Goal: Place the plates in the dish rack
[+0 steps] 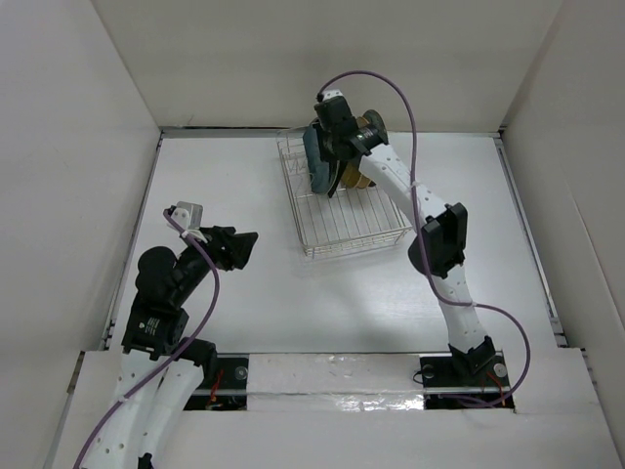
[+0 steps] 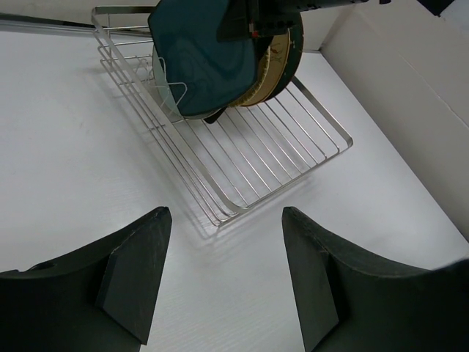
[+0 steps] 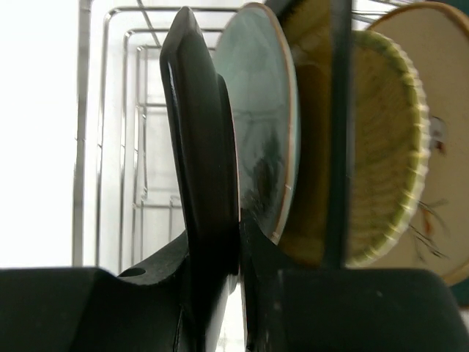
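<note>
The silver wire dish rack (image 1: 352,220) stands at the back middle of the table. My right gripper (image 1: 335,137) is shut on the upper edge of the teal square plate (image 1: 320,164) and holds it on edge over the rack's back end. In the right wrist view my right gripper (image 3: 242,242) clamps that plate's dark edge (image 3: 201,132). Behind it stand a pale green glassy plate (image 3: 260,110), a black-rimmed yellow plate (image 3: 322,147), a ribbed yellow plate (image 3: 385,147) and a tan bird plate (image 3: 440,147). My left gripper (image 1: 237,249) is open and empty, left of the rack.
In the left wrist view the rack's front half (image 2: 278,147) has bare wires, and my left gripper (image 2: 227,216) hovers over white table short of its near corner. White walls close in the table at the back and on both sides.
</note>
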Controlling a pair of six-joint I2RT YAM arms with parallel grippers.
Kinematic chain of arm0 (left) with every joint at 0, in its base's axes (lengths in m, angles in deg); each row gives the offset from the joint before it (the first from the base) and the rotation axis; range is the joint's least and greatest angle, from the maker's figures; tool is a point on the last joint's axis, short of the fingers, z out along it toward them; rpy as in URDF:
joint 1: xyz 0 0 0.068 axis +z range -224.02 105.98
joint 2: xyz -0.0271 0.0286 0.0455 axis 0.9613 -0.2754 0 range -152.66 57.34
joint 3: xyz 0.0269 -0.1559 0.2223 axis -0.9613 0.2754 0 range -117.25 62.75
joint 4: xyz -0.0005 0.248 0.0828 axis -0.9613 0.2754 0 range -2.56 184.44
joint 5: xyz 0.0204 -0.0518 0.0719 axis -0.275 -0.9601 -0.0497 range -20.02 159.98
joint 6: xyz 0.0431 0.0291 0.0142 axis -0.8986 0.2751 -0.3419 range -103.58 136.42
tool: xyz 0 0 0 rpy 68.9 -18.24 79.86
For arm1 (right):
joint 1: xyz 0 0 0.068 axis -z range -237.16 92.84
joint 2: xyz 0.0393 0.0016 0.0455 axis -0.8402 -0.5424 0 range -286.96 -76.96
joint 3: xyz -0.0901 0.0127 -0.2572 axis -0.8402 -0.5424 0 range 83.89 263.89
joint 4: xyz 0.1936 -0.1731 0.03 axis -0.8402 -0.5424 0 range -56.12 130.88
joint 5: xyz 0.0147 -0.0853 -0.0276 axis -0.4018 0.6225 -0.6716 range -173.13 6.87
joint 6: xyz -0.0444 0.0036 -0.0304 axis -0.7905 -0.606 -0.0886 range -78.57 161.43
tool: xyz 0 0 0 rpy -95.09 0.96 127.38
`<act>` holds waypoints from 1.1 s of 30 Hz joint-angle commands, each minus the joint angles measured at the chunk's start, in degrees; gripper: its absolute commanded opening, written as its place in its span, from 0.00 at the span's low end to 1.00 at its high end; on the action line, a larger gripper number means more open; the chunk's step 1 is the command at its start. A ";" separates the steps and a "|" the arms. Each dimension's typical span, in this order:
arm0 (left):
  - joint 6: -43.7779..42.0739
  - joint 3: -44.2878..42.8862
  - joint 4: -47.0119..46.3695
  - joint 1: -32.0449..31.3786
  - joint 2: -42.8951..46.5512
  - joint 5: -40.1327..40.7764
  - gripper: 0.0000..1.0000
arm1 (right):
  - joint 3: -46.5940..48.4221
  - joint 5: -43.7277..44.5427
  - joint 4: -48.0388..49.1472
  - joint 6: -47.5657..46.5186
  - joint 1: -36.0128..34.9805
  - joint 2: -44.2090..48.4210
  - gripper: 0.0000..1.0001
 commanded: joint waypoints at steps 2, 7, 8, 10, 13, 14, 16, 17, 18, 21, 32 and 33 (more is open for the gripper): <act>-0.73 -1.46 -1.42 -0.43 0.09 0.33 0.59 | 4.11 1.49 7.24 1.12 0.33 -2.52 0.00; -0.73 -1.46 -1.42 -0.43 -0.43 0.50 0.59 | 5.16 0.44 7.95 1.21 0.33 -4.81 0.00; -0.73 -1.46 -1.33 -0.43 -0.43 0.59 0.59 | 5.69 0.26 7.68 1.13 0.33 -5.25 0.00; -0.73 -1.46 -1.33 -0.43 -0.78 0.68 0.59 | 6.39 -0.53 7.50 1.04 0.33 -5.70 0.00; -0.82 -1.46 -1.33 -0.43 -1.31 0.77 0.59 | 3.25 -0.79 10.91 1.56 -0.19 -4.21 0.03; -0.82 -1.54 -1.33 -0.43 -1.40 0.94 0.59 | 1.58 -0.88 12.76 1.83 -0.19 -3.25 0.13; -0.82 -1.63 -1.16 -0.43 -1.75 1.29 0.59 | -1.85 -2.19 18.10 2.26 -0.81 -0.18 0.43; -0.82 -1.55 -1.07 -0.43 -1.84 1.47 0.59 | -4.13 -2.72 19.71 2.96 -0.81 0.62 0.50; -0.82 -1.63 -1.07 -0.43 -1.84 1.82 0.59 | -4.85 -4.03 20.94 3.15 -0.81 1.33 0.58; -0.82 -1.63 -0.89 -0.43 -1.93 2.52 0.59 | -4.07 -4.57 23.59 3.85 -1.34 2.39 0.68; -0.82 -1.63 -0.45 -0.43 -2.81 4.19 0.59 | -17.74 1.75 31.84 0.60 -4.14 12.84 0.78; -0.82 -1.63 -0.28 -0.43 -2.72 4.54 0.59 | -21.43 2.89 33.59 0.60 -4.67 14.50 0.77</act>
